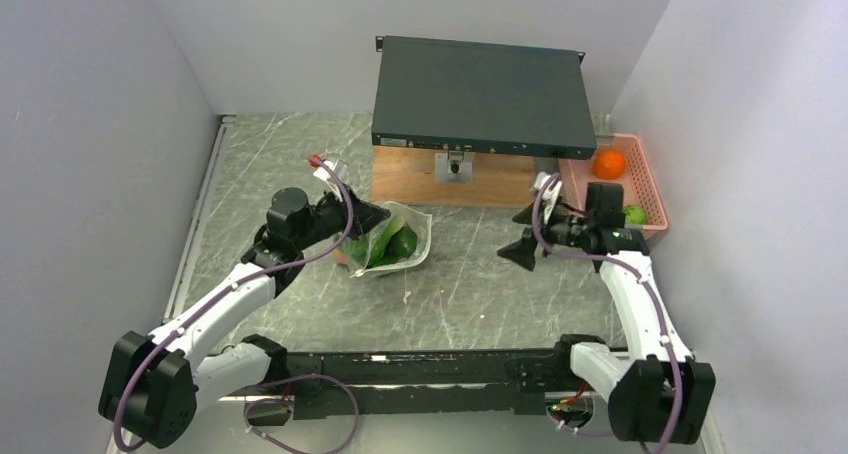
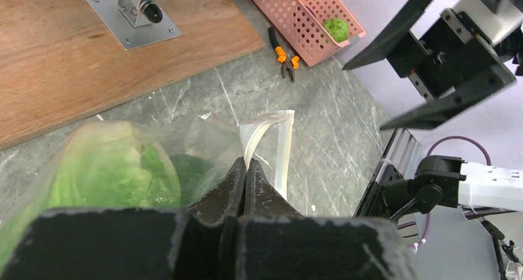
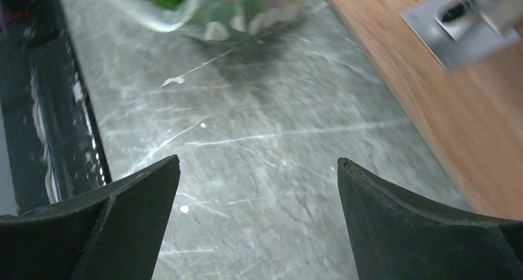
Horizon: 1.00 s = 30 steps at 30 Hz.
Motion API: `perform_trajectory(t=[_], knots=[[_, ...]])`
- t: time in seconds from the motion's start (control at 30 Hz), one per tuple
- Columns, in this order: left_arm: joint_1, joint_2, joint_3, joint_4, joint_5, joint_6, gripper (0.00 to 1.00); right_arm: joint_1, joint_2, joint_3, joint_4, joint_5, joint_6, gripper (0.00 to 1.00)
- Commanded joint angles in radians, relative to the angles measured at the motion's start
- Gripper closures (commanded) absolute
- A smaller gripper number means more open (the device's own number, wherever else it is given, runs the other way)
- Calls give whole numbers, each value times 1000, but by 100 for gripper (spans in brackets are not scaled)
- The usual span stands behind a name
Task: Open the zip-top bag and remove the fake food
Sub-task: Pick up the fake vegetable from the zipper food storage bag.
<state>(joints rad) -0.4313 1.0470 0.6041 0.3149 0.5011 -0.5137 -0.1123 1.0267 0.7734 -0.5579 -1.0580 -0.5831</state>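
The zip-top bag point(image 1: 408, 236) lies mid-table, clear plastic with green fake food point(image 1: 390, 244) inside; leafy lettuce point(image 2: 105, 166) and a darker green piece show through it. My left gripper point(image 1: 385, 217) is shut on one white rim strip of the bag point(image 2: 185, 138), pinched at the fingertips point(image 2: 245, 164). The other rim strip point(image 2: 285, 144) stands apart, so the mouth is parted. My right gripper point(image 1: 518, 236) hangs open to the right of the bag, nothing between its fingers point(image 3: 259, 166). The bag point(image 3: 216, 8) shows at the top of the right wrist view.
A pink basket point(image 1: 645, 179) at the right wall holds an orange ball point(image 1: 608, 163) and a round green piece point(image 2: 337, 29). Orange-handled pliers point(image 2: 284, 55) lie beside it. A wooden board point(image 1: 420, 179) with a metal bracket point(image 2: 135, 8) and a dark flat box point(image 1: 480, 94) stand behind.
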Motion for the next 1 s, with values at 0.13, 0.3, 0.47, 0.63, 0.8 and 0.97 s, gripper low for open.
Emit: perform_trajectory(t=[0.13, 0.3, 0.47, 0.63, 0.8, 0.97], knots=[[5, -42, 1, 0, 31, 13, 100, 365, -12, 49, -57, 24, -387, 3], [5, -58, -6, -13, 32, 7, 100, 562, 57, 100, 95, 105, -369, 11], [5, -63, -6, -11, 44, 3, 100, 720, 167, 195, 209, 154, -327, 30], [5, -65, -14, 4, 53, -2, 100, 831, 240, 238, 320, 230, -317, 45], [5, -68, -10, 7, 64, 4, 100, 904, 307, 243, 404, 367, -345, 54], [5, -59, -9, 24, 83, -1, 100, 943, 352, 215, 470, 456, -401, 59]])
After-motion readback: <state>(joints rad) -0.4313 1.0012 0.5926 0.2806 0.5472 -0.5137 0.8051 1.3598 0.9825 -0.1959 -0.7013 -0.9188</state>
